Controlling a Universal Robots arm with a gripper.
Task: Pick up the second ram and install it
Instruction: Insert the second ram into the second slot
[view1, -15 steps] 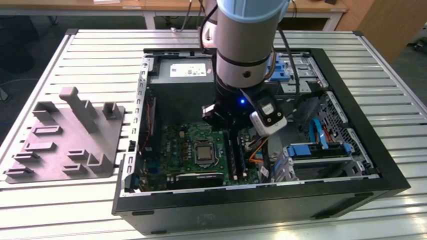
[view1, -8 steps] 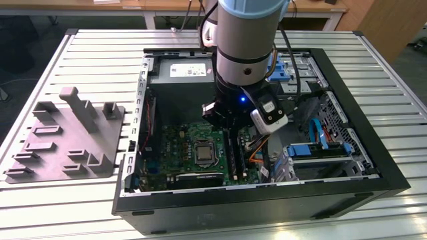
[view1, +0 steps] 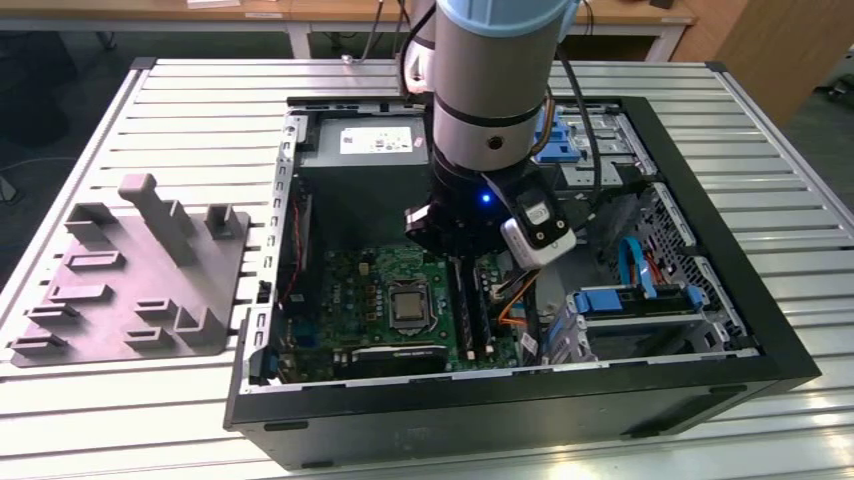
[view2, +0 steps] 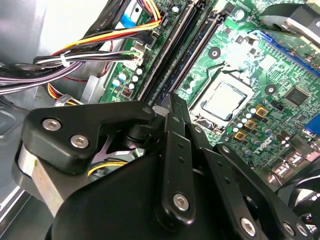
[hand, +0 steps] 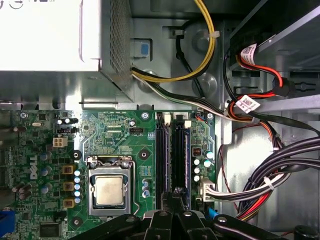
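down inside the open computer case (view1: 694, 180), the gripper (hand: 176, 197) sits over the motherboard's (hand: 120, 132) memory slots, fingers closed on the second ram (hand: 178, 160) (dark stick, standing in a slot beside the cpu socket (hand: 109, 190)).

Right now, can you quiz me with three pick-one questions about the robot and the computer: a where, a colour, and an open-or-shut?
1. Where is the gripper?
A) over the grey fixture
B) inside the computer case, above the motherboard
C) off the table

2. What colour is the motherboard?
A) red
B) white
C) green

3. How is the computer case?
A) open, insides showing
B) closed with a panel
C) upside down

Answers:
1 B, the arm reaches down into the case.
2 C, it is green in both wrist views.
3 A, motherboard and cables lie in plain sight.
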